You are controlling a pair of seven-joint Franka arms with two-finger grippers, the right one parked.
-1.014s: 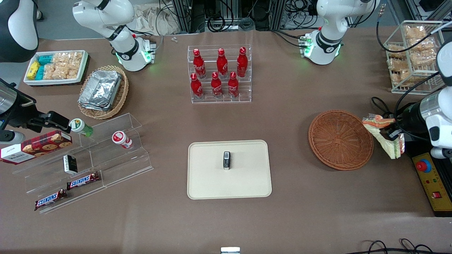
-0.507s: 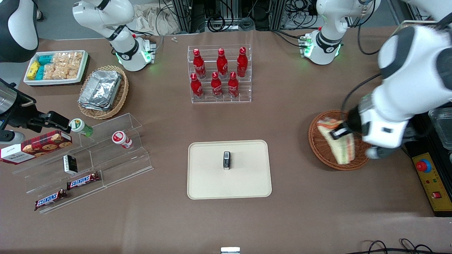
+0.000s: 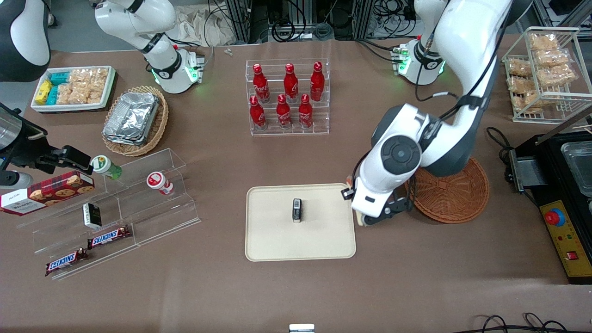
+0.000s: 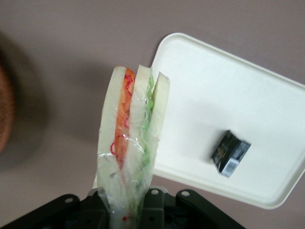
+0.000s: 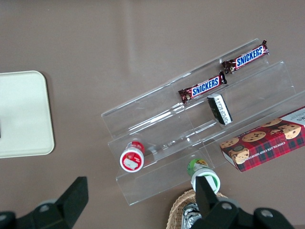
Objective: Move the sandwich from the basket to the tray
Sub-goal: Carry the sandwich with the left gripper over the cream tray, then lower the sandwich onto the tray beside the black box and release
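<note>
Hanging wedge-tip outward, the sandwich (image 4: pixel 131 143) is pinched in the left gripper (image 4: pixel 126 202), its long axis pointing at the cream tray's (image 4: pixel 248 109) corner. In the front view's centre-right it hovers beside the tray's edge — the reddish wicker basket (image 3: pixel 455 196) sits empty.

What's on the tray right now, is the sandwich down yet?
Only a small dark box lies on the tray. The sandwich is not down: the claw holds it at the tray's edge nearest the basket. In the front view the arm hides it.
</note>
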